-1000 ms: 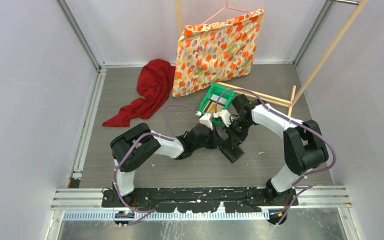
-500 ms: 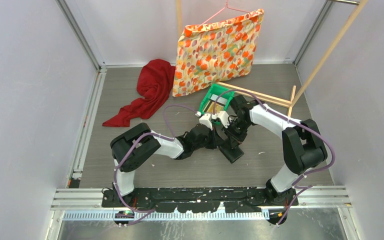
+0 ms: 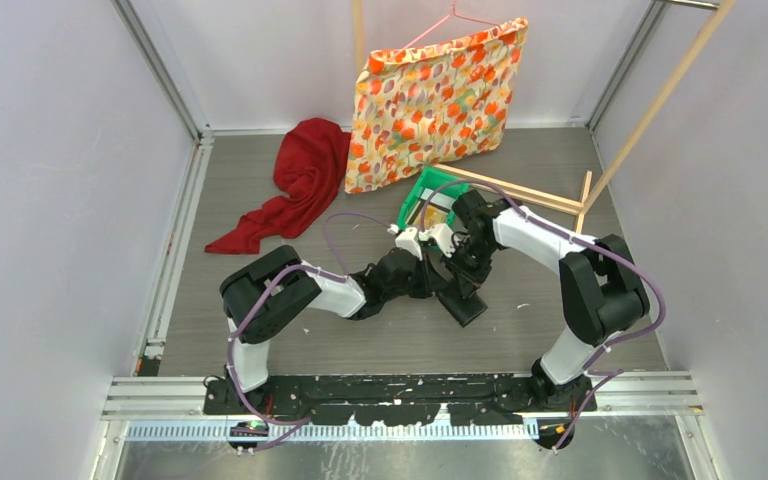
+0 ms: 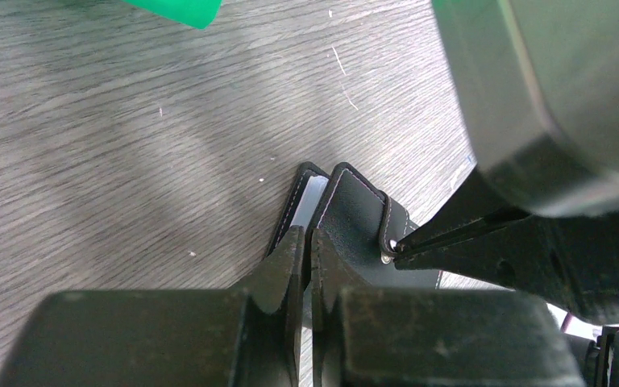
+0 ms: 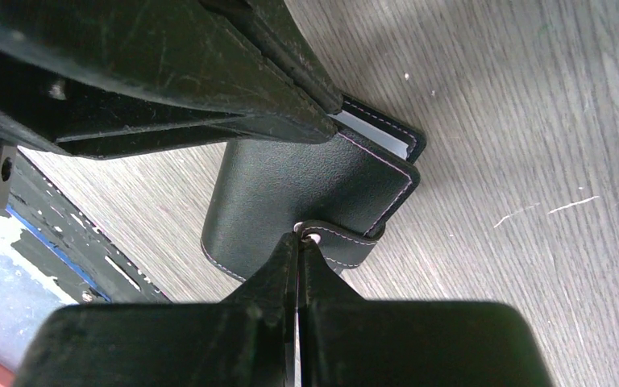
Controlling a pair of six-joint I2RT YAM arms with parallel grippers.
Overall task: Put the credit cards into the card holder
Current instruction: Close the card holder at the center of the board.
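A small black stitched folding card holder [image 5: 290, 185] lies on the grey wood-grain table [image 3: 290, 340], near its middle in the overhead view, and both arms meet over it. The left gripper [image 4: 306, 242] is clamped on the edge of its upper cover, where pale page edges show in the gap beneath. The right gripper [image 5: 300, 242] has its fingertips pressed together on the metal snap at the end of the holder's black strap-like snap tab [image 5: 346, 242]. A green plastic tray [image 3: 438, 180] stands at eleven o'clock from the holder, with something yellowish inside it, too small to identify. A crumpled red cloth [image 3: 305, 175] lies at ten o'clock.
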